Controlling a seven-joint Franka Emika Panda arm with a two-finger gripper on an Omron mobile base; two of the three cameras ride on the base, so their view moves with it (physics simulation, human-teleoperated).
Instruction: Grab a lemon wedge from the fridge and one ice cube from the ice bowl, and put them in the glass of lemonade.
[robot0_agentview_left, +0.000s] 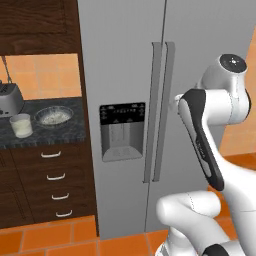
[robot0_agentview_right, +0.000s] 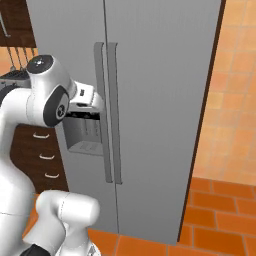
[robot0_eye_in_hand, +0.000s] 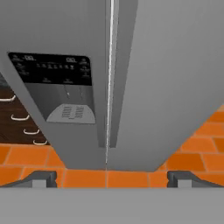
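Note:
The grey two-door fridge (robot0_agentview_left: 125, 60) (robot0_agentview_right: 160, 75) (robot0_eye_in_hand: 166, 78) stands shut, so the lemon wedge is hidden. My gripper (robot0_eye_in_hand: 111, 178) is open, fingertips (robot0_eye_in_hand: 41, 178) wide apart with nothing between them. It hovers just in front of the paired vertical handles (robot0_agentview_left: 162, 110) (robot0_agentview_right: 107, 115) (robot0_eye_in_hand: 109, 87), without touching them. In the right base view the hand (robot0_agentview_right: 87, 97) sits level with the dispenser's top. On the counter at the left stand the glass of lemonade (robot0_agentview_left: 21, 125) and, to its right, the ice bowl (robot0_agentview_left: 53, 116).
A black-panelled dispenser recess (robot0_agentview_left: 121, 130) (robot0_eye_in_hand: 57, 87) is set in the left door. A toaster (robot0_agentview_left: 10, 97) stands behind the glass on the dark counter (robot0_agentview_left: 45, 135), above drawers (robot0_agentview_left: 55, 175). An orange tiled wall (robot0_agentview_right: 230, 100) borders the fridge's right side.

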